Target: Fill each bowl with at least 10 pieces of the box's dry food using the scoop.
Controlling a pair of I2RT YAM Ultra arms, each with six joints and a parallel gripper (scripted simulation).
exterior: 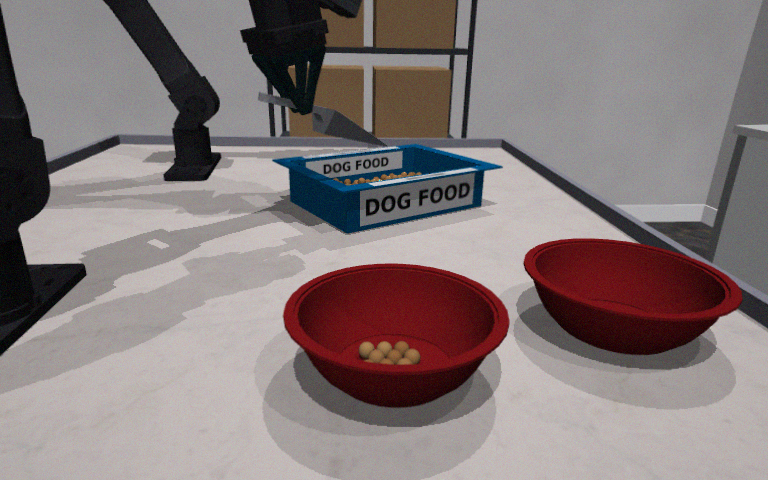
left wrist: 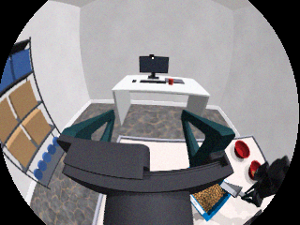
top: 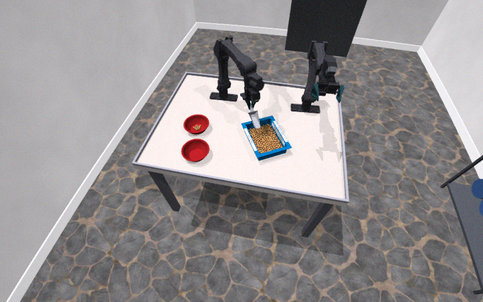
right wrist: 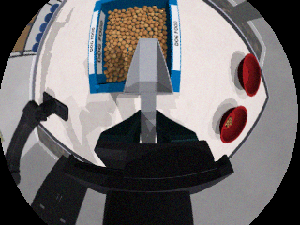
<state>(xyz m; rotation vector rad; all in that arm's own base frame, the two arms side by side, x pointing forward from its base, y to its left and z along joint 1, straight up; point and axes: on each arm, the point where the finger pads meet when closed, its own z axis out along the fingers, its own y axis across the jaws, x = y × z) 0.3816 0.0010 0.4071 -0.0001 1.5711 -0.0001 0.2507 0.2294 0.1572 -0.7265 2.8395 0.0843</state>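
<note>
My right gripper [top: 251, 106] [exterior: 303, 106] [right wrist: 148, 113] is shut on the handle of the grey scoop [top: 254, 119] [exterior: 344, 130] [left wrist: 232, 188] [right wrist: 149, 70]. The scoop tilts down over the near end of the blue box [top: 274, 154] [exterior: 322, 195] [right wrist: 175, 87]; no food shows on it. Round brown food [top: 266, 141] [right wrist: 136, 28] covers the box's floor. One red bowl [top: 185, 125] [exterior: 396, 390] [right wrist: 240, 116] holds several pieces [exterior: 394, 355]. The other red bowl [top: 195, 152] [exterior: 634, 333] [right wrist: 249, 75] looks empty. My left gripper [top: 328, 93] [left wrist: 147, 112] is open and empty, away from box and bowls.
The white table [top: 227, 162] [exterior: 186, 350] has a raised grey edge. Both bowls stand to one side of the box, with a gap between. The left arm's base [top: 305, 108] [exterior: 191, 169] stands behind the box, at the back edge in the top view.
</note>
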